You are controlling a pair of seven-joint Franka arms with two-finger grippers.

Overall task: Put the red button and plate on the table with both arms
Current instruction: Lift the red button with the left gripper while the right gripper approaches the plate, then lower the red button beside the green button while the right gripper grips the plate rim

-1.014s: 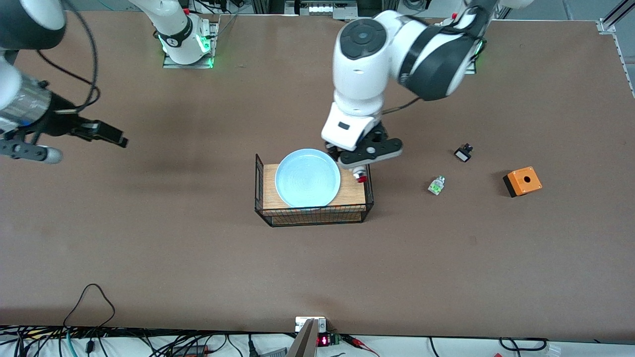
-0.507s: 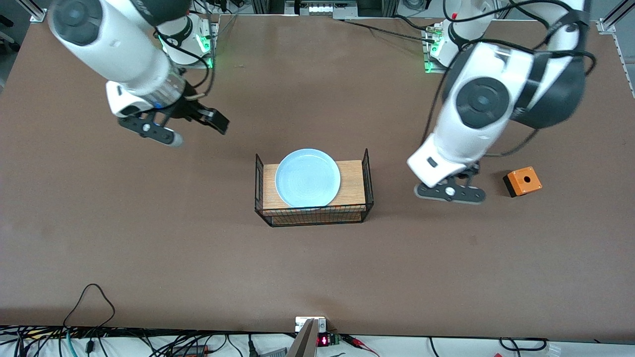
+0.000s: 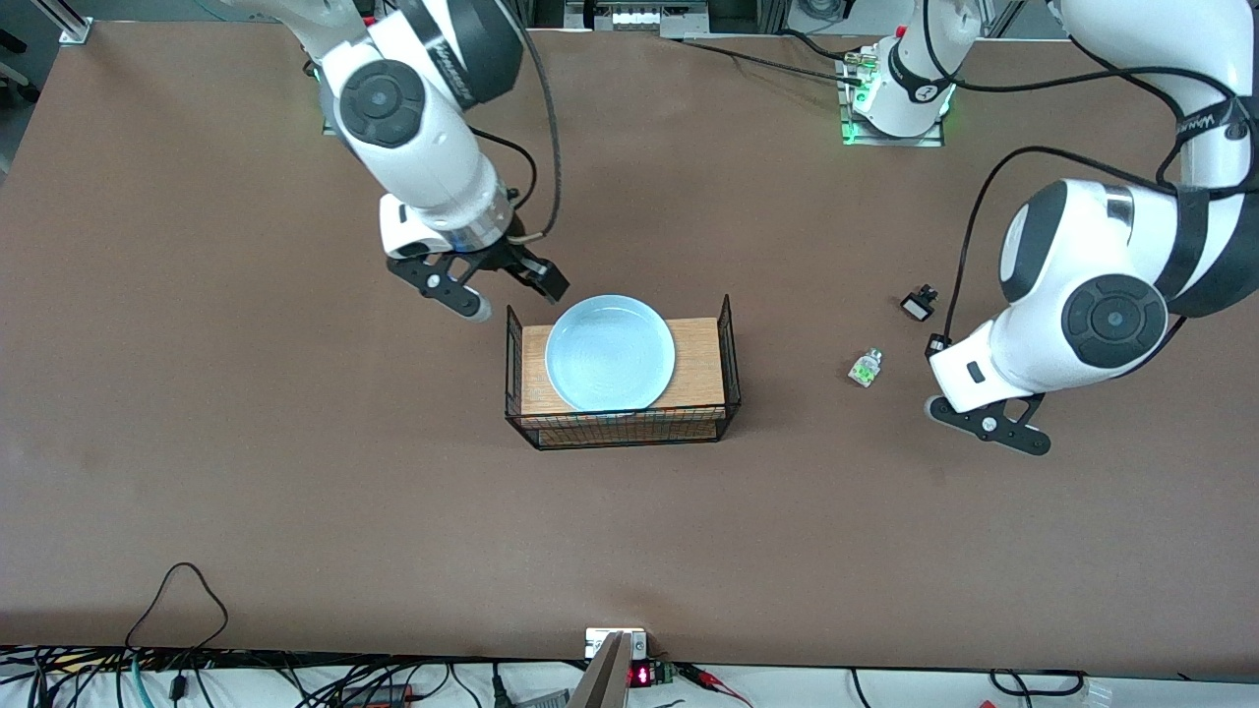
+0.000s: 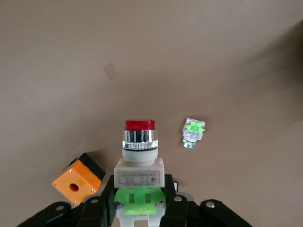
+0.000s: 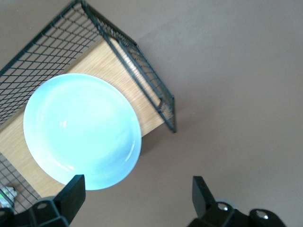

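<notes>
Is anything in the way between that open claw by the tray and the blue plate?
No. The open side of the tray faces the right tool; from above, nothing visible covers the plate.

The plate [image 3: 610,353] is set on the tray [image 3: 704,366], mid-counter [image 3: 295,472]. Toward the left arm's end two small parts are laid — one [image 3: 866,368] nearer the front camera, the other [image 3: 919,302] farther. A box [image 4: 78,178] is found beside them.
</notes>
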